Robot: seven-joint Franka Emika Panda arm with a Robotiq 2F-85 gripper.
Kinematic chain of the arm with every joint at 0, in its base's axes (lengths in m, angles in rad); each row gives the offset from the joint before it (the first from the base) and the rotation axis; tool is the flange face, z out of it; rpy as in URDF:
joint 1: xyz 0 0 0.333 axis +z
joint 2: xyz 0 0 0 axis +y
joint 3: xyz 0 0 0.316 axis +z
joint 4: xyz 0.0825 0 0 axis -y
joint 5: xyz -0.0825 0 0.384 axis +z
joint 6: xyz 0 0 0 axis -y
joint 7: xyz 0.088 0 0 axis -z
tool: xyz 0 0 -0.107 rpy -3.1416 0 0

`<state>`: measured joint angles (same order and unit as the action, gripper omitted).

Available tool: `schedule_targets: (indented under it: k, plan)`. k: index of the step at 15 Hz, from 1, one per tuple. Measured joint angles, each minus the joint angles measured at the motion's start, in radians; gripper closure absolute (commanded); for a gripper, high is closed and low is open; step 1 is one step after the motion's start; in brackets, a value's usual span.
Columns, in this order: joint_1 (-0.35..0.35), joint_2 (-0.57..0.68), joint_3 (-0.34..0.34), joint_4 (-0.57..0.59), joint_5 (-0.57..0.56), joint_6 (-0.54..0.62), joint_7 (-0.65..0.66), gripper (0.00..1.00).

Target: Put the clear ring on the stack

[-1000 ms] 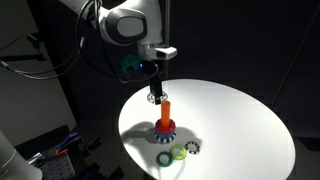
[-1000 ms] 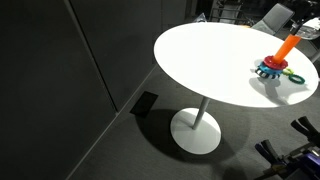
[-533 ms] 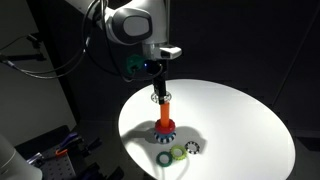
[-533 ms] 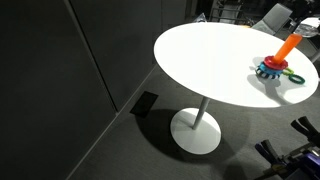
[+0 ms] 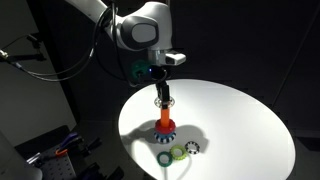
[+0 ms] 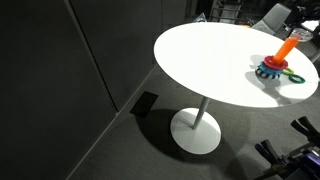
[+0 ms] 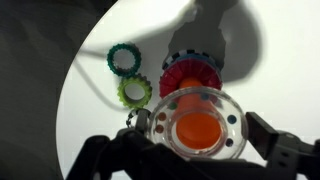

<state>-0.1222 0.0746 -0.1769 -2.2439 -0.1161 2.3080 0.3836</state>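
My gripper is shut on the clear ring, a transparent ring with small coloured dots in its rim. It holds the ring right above the top of the stack. In the wrist view the orange peg shows through the ring's hole, with the red ring at its base behind. My gripper's fingers grip the ring from both sides. The stack also shows at the far edge of an exterior view; the gripper is barely visible there.
On the round white table in front of the stack lie a teal ring, a light green ring and a dark ring with white spots. The teal ring and the light green ring also show in the wrist view. The surroundings are dark.
My gripper has moved slightly sideways with the clear ring, from beside the peg's top to directly over it. The rings on the table have not moved.
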Motion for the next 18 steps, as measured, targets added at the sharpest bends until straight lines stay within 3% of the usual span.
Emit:
schedule_targets:
  k: [2,3,18]
  plan:
    - [0.0,0.01,-0.002,0.004,-0.005,0.0,0.008,0.3]
    - [0.0,0.014,-0.003,0.005,-0.006,0.0,0.008,0.01]
    - [0.0,0.023,-0.008,0.003,-0.006,-0.033,-0.004,0.0]
